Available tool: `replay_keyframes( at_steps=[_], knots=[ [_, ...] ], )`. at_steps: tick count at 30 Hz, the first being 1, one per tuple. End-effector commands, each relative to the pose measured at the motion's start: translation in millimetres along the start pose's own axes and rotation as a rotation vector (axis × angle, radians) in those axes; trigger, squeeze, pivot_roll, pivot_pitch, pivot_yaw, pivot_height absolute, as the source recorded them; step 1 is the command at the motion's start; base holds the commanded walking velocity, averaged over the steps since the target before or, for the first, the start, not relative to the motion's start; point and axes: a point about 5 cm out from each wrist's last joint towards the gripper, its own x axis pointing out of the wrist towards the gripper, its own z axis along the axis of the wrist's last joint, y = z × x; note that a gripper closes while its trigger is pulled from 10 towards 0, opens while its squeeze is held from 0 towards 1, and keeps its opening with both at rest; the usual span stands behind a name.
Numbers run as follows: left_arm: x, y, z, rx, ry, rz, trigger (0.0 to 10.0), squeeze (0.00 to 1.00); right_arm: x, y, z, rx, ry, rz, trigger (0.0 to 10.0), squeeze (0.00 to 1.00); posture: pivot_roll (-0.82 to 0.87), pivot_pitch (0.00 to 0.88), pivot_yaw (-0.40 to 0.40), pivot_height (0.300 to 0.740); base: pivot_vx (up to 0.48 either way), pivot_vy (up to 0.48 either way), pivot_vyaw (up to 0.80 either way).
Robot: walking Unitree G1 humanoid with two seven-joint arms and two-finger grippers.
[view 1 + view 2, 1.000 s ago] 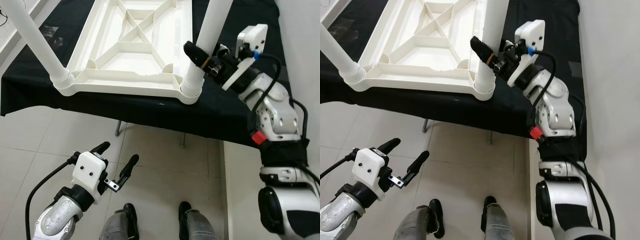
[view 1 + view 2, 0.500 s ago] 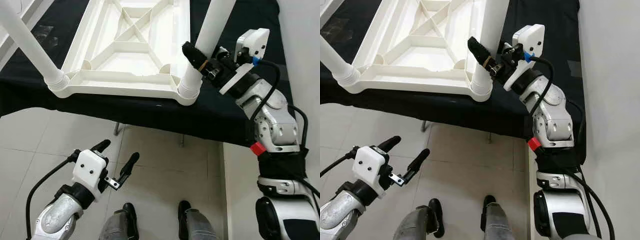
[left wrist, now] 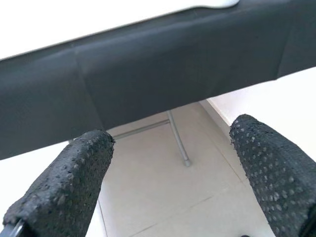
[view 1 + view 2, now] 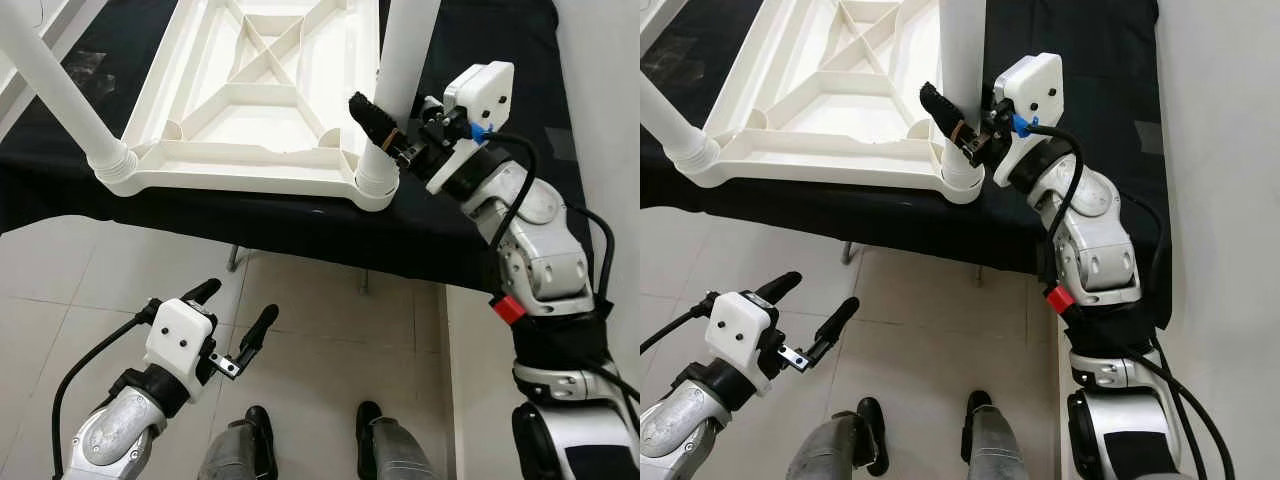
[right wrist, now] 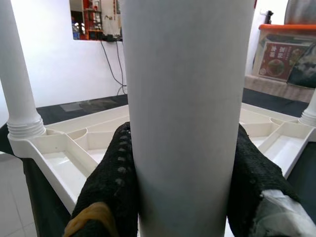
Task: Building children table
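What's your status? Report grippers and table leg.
Right gripper shut on near-right leg, seated in upturned tabletop corner socket. Left gripper open, idle over the floor. Nothing in the way.

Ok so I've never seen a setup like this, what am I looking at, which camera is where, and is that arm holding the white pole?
This is a walking humanoid robot with two silver arms, each ending in two black fingers. The two wide pictures come from cameras in its head, looking down; the two close pictures come from cameras on its wrists. In front of it a white plastic table top lies upside down on a bench covered in black cloth, with white legs standing up from its corners. The right gripper is closed around the near right leg, just above its corner socket; the right wrist view shows a finger on each side of it. The left gripper hangs open above the tiled floor, holding nothing.
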Motion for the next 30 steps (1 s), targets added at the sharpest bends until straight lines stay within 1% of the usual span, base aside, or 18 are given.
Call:
replay_keyframes(
  at_steps=[1, 3, 6, 7, 9, 11, 15, 17, 20, 21, 29, 30],
  knots=[
    [-4.1, -2.5, -7, -0.010, 0.032, -0.002, 10.0, 0.00, -6.1, 9.2, -30, 0.061, 0.145, 0.003, 0.0, 0.00, 0.04, 0.368, 0.002, 0.740, 0.000, 0.000, 0.00],
    [-4.1, -2.5, -7, -0.010, 0.032, -0.002, 10.0, 0.00, -6.1, 9.2, -30, 0.061, 0.145, 0.003, 0.0, 0.00, 0.04, 0.368, 0.002, 0.740, 0.000, 0.000, 0.00],
    [-3.6, -1.9, -9, -0.009, 0.034, -0.002, 10.0, 0.00, -5.4, 15.9, -36, 0.074, 0.187, -0.018, 0.0, 0.00, 0.04, 0.366, 0.002, 0.740, 0.000, 0.000, 0.00],
    [-3.6, -1.9, -9, -0.009, 0.034, -0.002, 10.0, 0.00, -5.4, 15.9, -36, 0.074, 0.187, -0.018, 0.0, 0.00, 0.04, 0.366, 0.002, 0.740, 0.000, 0.000, 0.00],
    [-3.6, -1.7, -10, -0.008, 0.035, 0.000, 10.0, 0.00, -5.6, 15.8, -40, 0.072, 0.231, -0.046, 0.0, 0.00, 0.03, 0.365, -0.001, 0.740, 0.000, 0.000, 0.00],
    [-3.6, -1.7, -10, -0.008, 0.035, 0.000, 10.0, 0.00, -5.6, 15.8, -40, 0.072, 0.231, -0.046, 0.0, 0.00, 0.03, 0.365, -0.001, 0.740, 0.000, 0.000, 0.00],
    [-3.9, -1.7, -11, -0.008, 0.034, 0.001, 10.0, 0.00, -7.5, 13.8, -43, 0.067, 0.295, -0.103, 0.0, 0.00, 0.03, 0.365, -0.003, 0.740, 0.000, 0.000, 0.00],
    [-4.3, -1.9, -11, -0.008, 0.034, 0.001, 10.0, 0.00, -10.1, 12.3, -46, 0.075, 0.346, -0.157, 0.0, 0.00, 0.03, 0.365, -0.003, 0.740, 0.000, 0.000, 0.00],
    [-4.3, -1.9, -10, -0.008, 0.033, 0.001, 10.0, 0.00, -11.0, 11.3, -47, 0.080, 0.363, -0.182, 0.0, 0.00, 0.03, 0.365, -0.003, 0.740, 0.000, 0.000, 0.00],
    [-4.5, -2.2, -11, -0.008, 0.034, 0.001, 10.0, 0.00, -13.2, 9.1, -51, 0.094, 0.389, -0.228, 0.0, 0.00, 0.03, 0.364, -0.004, 0.740, 0.000, 0.000, 0.00],
    [-4.2, -2.3, -11, -0.007, 0.032, 0.001, 10.0, 0.00, -14.5, 5.2, -53, 0.112, 0.407, -0.292, 0.0, 0.00, 0.03, 0.364, -0.004, 0.740, 0.000, 0.000, 0.00],
    [-3.7, -2.2, -10, -0.007, 0.031, 0.002, 10.0, 0.00, -10.4, 2.3, -45, 0.128, 0.338, -0.303, 0.0, 0.00, 0.03, 0.361, -0.003, 0.740, 0.000, 0.000, 0.00]
  ],
)
